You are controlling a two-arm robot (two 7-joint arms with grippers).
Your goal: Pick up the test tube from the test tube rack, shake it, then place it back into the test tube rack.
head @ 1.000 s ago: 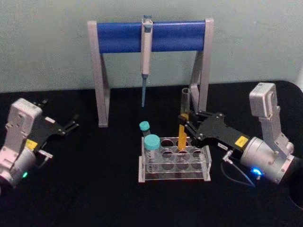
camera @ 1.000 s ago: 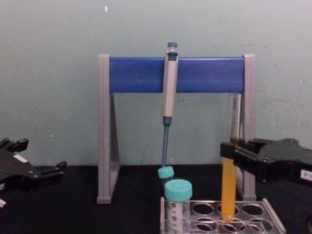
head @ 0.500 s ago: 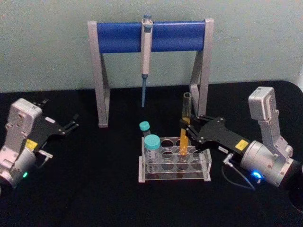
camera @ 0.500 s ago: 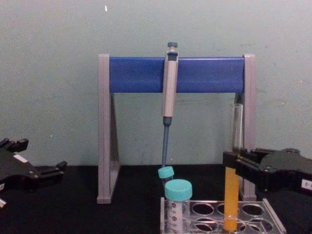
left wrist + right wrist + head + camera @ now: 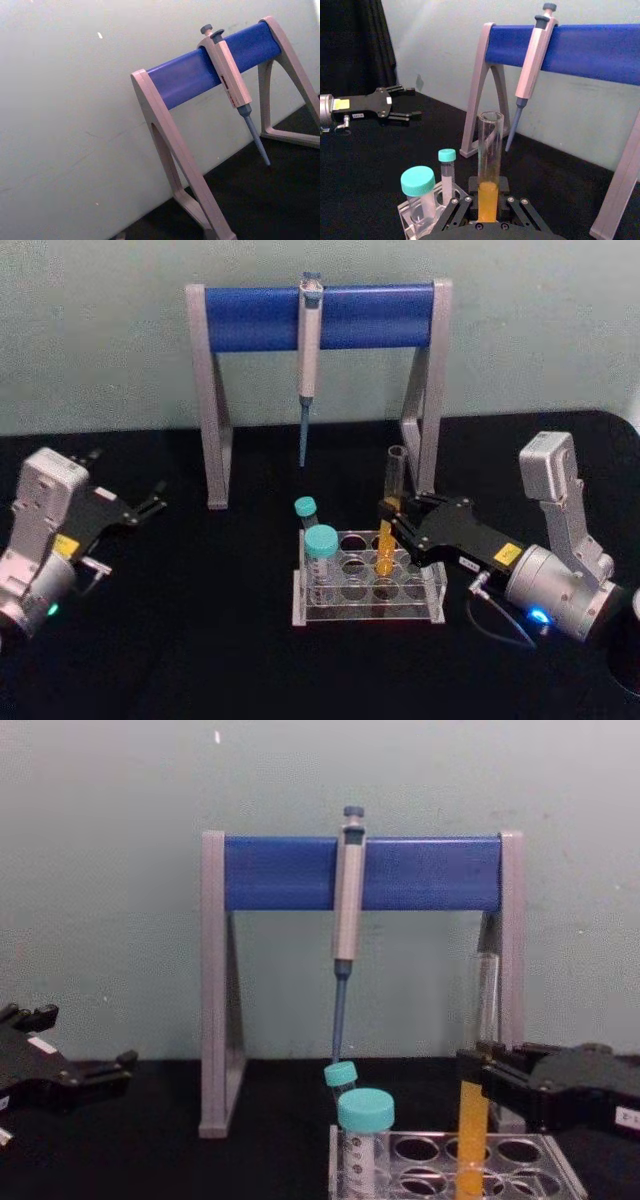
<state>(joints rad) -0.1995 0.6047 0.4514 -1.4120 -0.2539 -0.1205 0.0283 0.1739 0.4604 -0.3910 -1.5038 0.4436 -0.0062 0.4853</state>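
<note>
From my head camera, my right gripper (image 5: 389, 525) reaches in from the right and pinches the test tube (image 5: 391, 510) at about mid-height, just above the orange-yellow liquid; the tube stands nearly upright with its lower end down in a back-row hole of the test tube rack (image 5: 368, 581), right of centre. Two teal-capped tubes (image 5: 318, 550) stand at the rack's left end, and behind it is the pipette stand (image 5: 318, 390) with a pipette (image 5: 309, 350) hanging from its blue bar. My left gripper (image 5: 148, 506) sits parked at the left, well apart from the rack, fingers spread. My left wrist camera looks at the stand (image 5: 200, 125) and the pipette (image 5: 232, 87) against the pale wall. From my right wrist, the tube (image 5: 490, 165) rises straight out between my fingers (image 5: 465, 210) — clamped on both sides — with the teal-capped tubes (image 5: 420, 197) beside it and my left gripper (image 5: 402, 102) far off, open. From my chest, my right gripper (image 5: 478, 1075) comes in from the right and grips the tube (image 5: 478, 1070), whose liquid-filled part drops into the rack (image 5: 460, 1165); my left gripper (image 5: 100, 1070) rests low at the left edge.
</note>
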